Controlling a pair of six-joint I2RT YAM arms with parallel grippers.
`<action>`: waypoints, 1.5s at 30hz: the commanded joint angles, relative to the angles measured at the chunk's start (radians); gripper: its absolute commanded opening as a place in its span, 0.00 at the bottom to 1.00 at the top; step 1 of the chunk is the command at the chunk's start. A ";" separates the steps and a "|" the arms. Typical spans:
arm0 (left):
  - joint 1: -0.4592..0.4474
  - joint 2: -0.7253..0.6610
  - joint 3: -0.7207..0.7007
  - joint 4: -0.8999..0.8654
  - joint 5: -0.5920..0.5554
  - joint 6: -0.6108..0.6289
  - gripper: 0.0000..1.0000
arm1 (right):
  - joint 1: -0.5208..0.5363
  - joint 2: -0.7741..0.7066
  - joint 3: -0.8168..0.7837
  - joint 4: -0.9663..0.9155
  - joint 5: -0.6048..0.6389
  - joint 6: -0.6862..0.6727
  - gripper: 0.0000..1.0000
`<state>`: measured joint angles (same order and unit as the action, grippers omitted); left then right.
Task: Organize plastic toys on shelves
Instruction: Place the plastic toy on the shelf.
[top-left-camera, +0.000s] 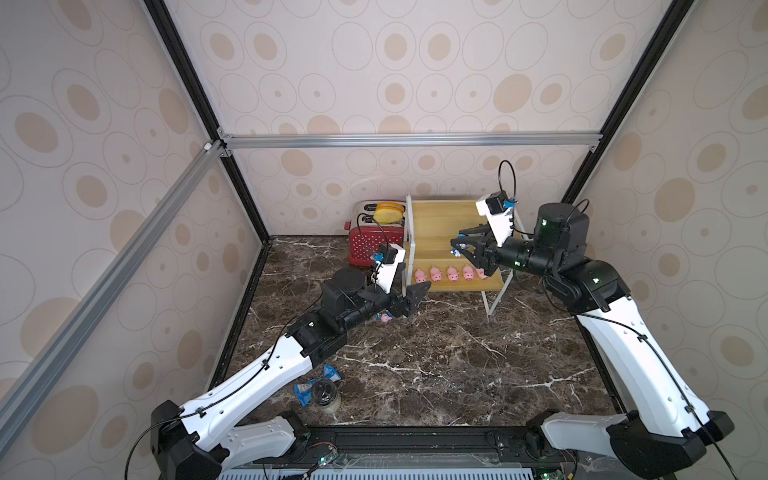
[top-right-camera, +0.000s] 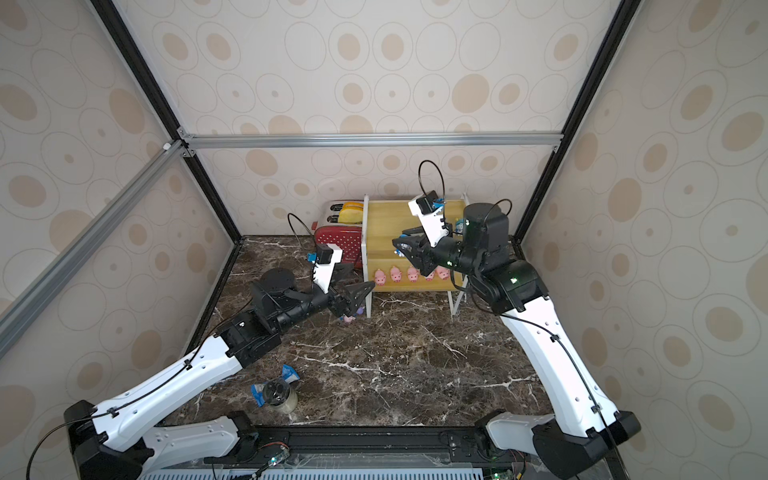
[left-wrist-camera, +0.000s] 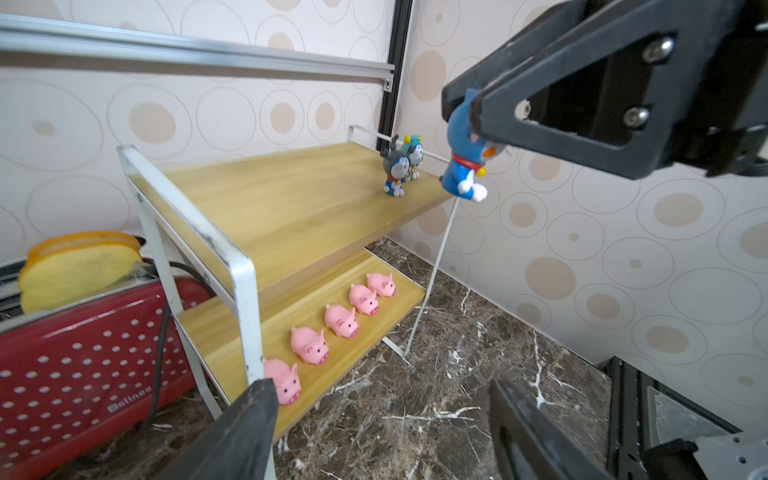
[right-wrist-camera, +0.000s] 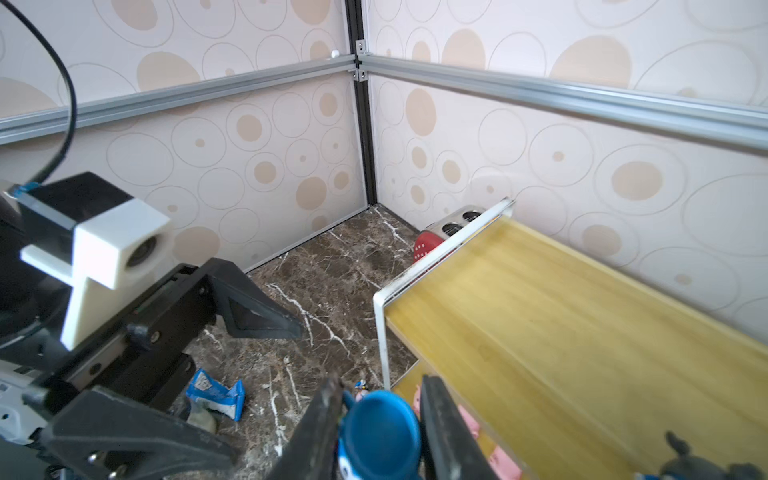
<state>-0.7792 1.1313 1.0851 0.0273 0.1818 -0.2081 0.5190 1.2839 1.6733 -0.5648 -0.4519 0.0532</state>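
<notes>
On the lower board of the shelves (top-left-camera: 455, 286), five pigs (left-wrist-camera: 341, 321) stand in one row along the front edge, snouts outward, none touching its neighbour. Just in front of the upper board and above that row, the right pincer (top-left-camera: 460, 246) is clamped on the head of a blue figurine (left-wrist-camera: 465, 158). The figurine hangs upright in the air, clear of both boards. At the end of the upper board farthest from the toaster (top-left-camera: 370, 245), two other figurines (left-wrist-camera: 401, 164) stand close together by the white end rail. In both top views the right arm (top-left-camera: 536, 249) reaches across that end and hides most of it. High above the bench near the shelves' front leg on the toaster side, the left pincer (top-left-camera: 413, 301) gapes wide with nothing between its fingers (left-wrist-camera: 249, 419). Under it on the bench (top-left-camera: 436, 365) lies a small pink toy (top-left-camera: 385, 318), half covered by the pincer, perhaps a pink-hatted figurine. The red polka-dot toaster stands just beside the shelves' end frame, with yellow bread slices (left-wrist-camera: 79, 266) sticking up from its slots. The frame's white post crosses in front of the nearest pig in the left wrist view. Well away from the shelves, by the left arm near the bench's front edge, a crumpled blue wrapper (top-left-camera: 303, 390) lies touching a dark-lidded jar (top-left-camera: 325, 397).
</notes>
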 joint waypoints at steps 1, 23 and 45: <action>0.013 0.023 0.074 -0.126 0.021 0.025 0.87 | -0.034 0.039 0.039 -0.097 0.003 -0.100 0.15; 0.044 0.070 0.077 -0.217 -0.037 -0.005 0.99 | -0.181 0.207 0.047 0.067 -0.023 -0.103 0.16; 0.048 0.082 0.065 -0.203 -0.041 -0.006 0.99 | -0.197 0.238 0.024 0.055 -0.048 -0.084 0.21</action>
<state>-0.7391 1.2083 1.1378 -0.1749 0.1471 -0.2062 0.3286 1.5097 1.7081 -0.5236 -0.4774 -0.0414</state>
